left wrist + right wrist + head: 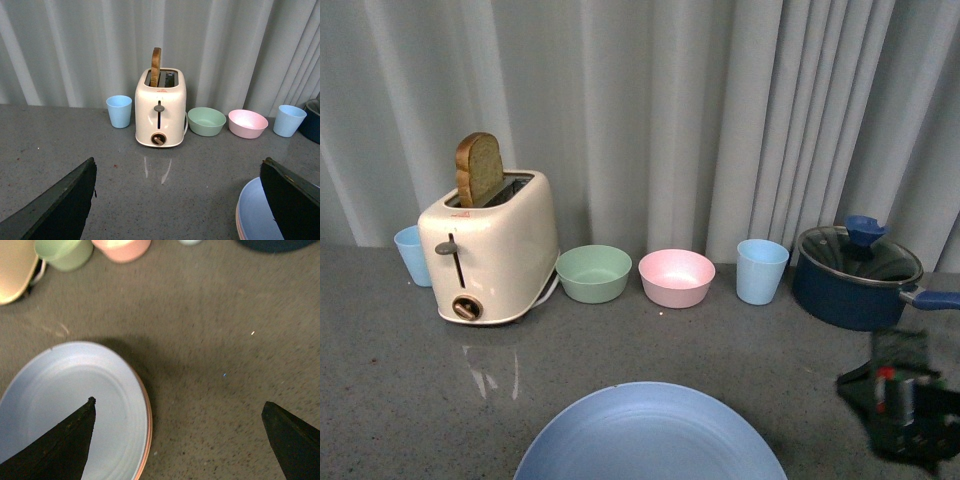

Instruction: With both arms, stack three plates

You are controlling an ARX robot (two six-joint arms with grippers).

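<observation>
Right claw (177, 440) hangs spread wide beside light blue plate (60, 400).

We see the light blue plate (650, 435) lying flat atop the pink plate (147, 427) on the grey tabletop (760, 350).

Black right arm (905, 405), blurred, perhaps red-marked.
</observation>
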